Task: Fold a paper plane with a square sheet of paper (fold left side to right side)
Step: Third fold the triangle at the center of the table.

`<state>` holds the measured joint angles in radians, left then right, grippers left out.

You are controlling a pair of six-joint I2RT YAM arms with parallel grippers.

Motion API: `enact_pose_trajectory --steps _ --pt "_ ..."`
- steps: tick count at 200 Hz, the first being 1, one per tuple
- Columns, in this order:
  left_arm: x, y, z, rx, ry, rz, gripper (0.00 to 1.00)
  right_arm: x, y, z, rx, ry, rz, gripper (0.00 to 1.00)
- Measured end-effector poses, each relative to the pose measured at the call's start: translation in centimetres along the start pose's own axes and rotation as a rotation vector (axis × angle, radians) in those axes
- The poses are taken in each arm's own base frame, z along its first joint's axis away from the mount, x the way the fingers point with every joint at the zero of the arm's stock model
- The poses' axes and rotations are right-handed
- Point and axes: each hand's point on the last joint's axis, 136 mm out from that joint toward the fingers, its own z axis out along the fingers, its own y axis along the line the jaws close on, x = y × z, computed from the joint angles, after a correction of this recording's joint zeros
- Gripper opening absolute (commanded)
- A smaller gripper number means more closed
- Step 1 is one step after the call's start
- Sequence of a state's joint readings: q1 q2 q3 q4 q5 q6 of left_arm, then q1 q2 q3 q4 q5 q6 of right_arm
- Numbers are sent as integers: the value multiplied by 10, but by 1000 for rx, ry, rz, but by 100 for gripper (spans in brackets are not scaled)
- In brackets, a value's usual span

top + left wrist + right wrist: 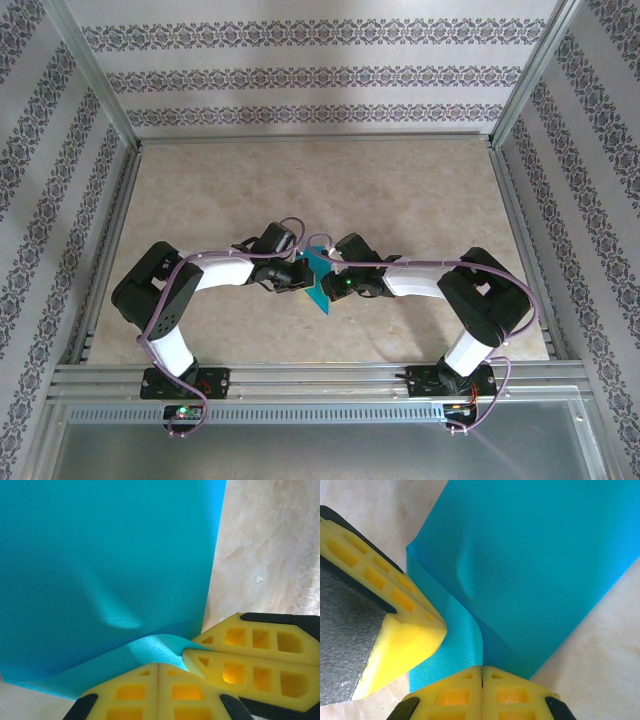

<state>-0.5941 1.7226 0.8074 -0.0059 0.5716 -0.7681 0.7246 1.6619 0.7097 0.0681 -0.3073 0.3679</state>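
Sheet [319,282]: lies on the table [420,190] at centre, one edge curled up, pinched between your two arms.
Left claw [158,666]: closed tight on the curled edge.
Right claw [481,669]: clamped just beside it, steadying the sheet for your left-to-right fold.

Pale wallpaper [300,70] with dark flowered stripes covers the back wall and both side walls; silver metal posts [93,75] slant up at the corners; the bench [400,190] has a beige marbled top, evenly lit; metal rails [320,378] run along its near edge.
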Motion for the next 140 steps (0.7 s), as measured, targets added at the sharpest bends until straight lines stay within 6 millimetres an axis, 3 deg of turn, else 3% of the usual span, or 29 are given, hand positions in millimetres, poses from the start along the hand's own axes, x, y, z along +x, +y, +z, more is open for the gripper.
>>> enact_pose_trajectory --steps 140 --pt "2 9 3 -24 -7 -6 1 0 0 0 1 0 0 0"
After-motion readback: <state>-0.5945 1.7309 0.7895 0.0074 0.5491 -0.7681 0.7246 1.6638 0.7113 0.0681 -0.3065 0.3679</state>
